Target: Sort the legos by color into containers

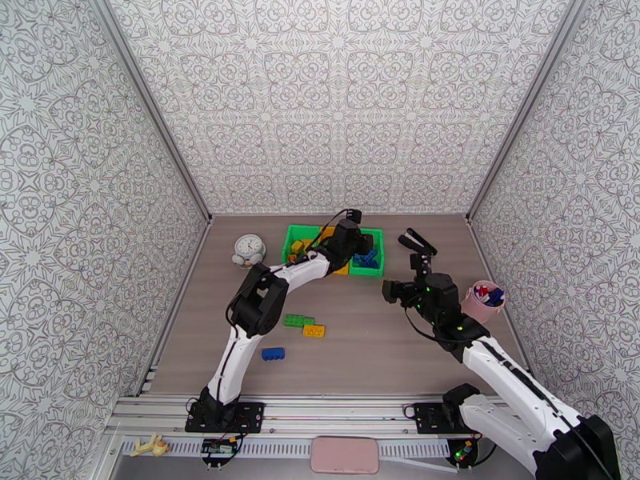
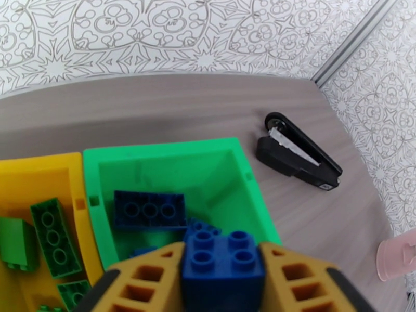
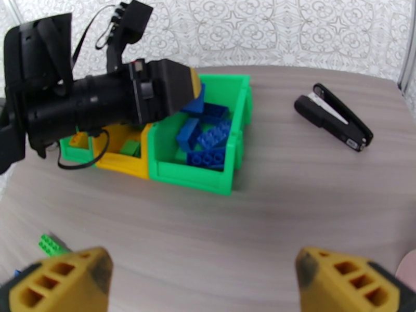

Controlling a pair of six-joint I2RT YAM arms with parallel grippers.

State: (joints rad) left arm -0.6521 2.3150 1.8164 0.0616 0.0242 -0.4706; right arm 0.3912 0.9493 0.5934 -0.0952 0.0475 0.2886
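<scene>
My left gripper [image 2: 221, 287] hangs over the right green container [image 2: 156, 152], its yellow fingers [image 2: 151, 282] pressed on either side of a blue lego [image 2: 221, 261]. Several blue legos [image 3: 205, 141] lie inside that container [image 3: 208, 178]. The yellow middle container [image 2: 36, 172] holds green legos [image 2: 54, 235]. From above, the left gripper [image 1: 352, 238] covers the containers [image 1: 298, 242]. A green lego [image 1: 298, 319], a yellow lego [image 1: 314, 330] and a blue lego [image 1: 273, 354] lie loose on the table. My right gripper [image 3: 208, 287] hovers open above bare table, right of the containers, holding nothing.
A black stapler [image 1: 418, 242] lies right of the containers. A pink cup [image 1: 484, 302] stands near the right wall, close to the right arm. A small white clock [image 1: 249, 250] sits left of the containers. Patterned walls enclose the table.
</scene>
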